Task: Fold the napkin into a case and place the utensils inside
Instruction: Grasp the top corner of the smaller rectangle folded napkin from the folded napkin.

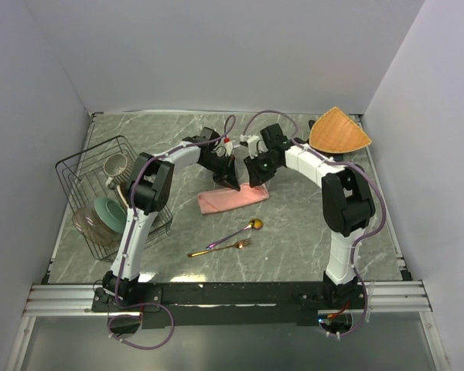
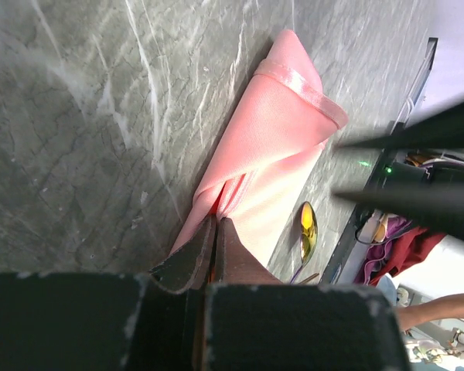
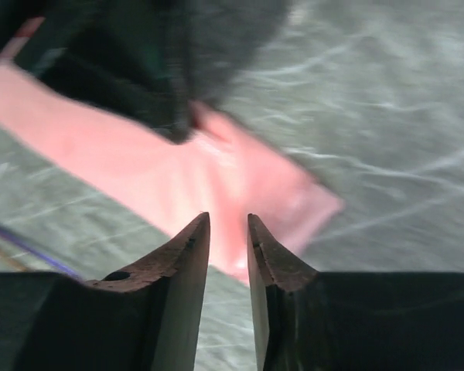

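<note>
The salmon-pink napkin [image 1: 232, 199] lies folded into a narrow strip on the table's middle. My left gripper [image 1: 230, 182] is at its far edge, shut on a pinched ridge of the cloth [image 2: 218, 210]; the napkin [image 2: 274, 143] stretches away from the fingers. My right gripper [image 1: 257, 175] hovers over the strip's right end, jaws a little apart with nothing between them [image 3: 228, 222], the napkin [image 3: 178, 174] below. The gold spoon [image 1: 243, 229] and gold fork [image 1: 220, 249] lie on the table nearer me; the spoon's bowl [image 2: 308, 230] shows beside the cloth.
A black wire rack [image 1: 85, 174] with crockery stands at the left. An orange-tan woven fan-shaped mat [image 1: 339, 131] lies at the back right. Grey walls close in the table on three sides.
</note>
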Motion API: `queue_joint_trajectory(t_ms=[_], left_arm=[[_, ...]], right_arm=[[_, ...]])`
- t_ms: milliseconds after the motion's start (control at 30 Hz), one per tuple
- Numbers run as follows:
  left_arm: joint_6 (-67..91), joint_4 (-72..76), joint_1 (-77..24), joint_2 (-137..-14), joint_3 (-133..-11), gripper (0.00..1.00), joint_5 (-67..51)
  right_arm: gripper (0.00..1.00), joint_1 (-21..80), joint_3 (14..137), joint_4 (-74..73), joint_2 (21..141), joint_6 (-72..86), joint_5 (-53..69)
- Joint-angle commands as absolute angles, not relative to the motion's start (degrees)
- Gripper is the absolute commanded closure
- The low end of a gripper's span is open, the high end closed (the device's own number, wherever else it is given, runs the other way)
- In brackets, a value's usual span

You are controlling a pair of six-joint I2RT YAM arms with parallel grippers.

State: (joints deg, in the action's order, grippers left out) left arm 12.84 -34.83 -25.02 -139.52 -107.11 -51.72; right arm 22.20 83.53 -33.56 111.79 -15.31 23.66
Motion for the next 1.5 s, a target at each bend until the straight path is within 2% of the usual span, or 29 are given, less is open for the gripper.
queue_joint_trajectory(t_ms=[0, 267, 833, 1000, 1133, 1267, 1467], left_arm=[[10.46, -34.72, -24.43, -142.65, -108.1, 0.99, -45.44], [10.46, -35.42, -24.52, -143.44, -109.42, 0.99, -45.53], [6.16, -41.04, -23.64, -142.3, -114.87, 0.94, -47.64], [5.27, -41.4, -23.64, -142.29, -113.56, 0.99, -47.37], [5.01, -41.05, -23.47, -142.56, -112.85, 0.99, -47.11], [4.92, -40.87, -23.55, -142.91, -112.68, 0.99, -47.02], [4.57, -41.31, -23.2, -143.26, -112.67, 0.99, -46.93]], right_arm=[[0.67, 24.52, 81.48, -32.08, 107.58, -9.86, 27.86], [0.69, 25.31, 78.57, -27.16, 110.91, -4.31, 24.53], [0.68, 22.41, 83.32, -32.25, 121.73, 7.64, 22.32], [0.65, 22.24, 83.23, -30.07, 117.26, 8.61, 29.07], [0.64, 22.32, 82.97, -26.38, 114.79, 11.51, 30.06], [0.66, 22.41, 83.5, -25.22, 115.31, 13.27, 27.16], [0.75, 22.76, 83.23, -23.82, 117.24, 12.93, 22.42]])
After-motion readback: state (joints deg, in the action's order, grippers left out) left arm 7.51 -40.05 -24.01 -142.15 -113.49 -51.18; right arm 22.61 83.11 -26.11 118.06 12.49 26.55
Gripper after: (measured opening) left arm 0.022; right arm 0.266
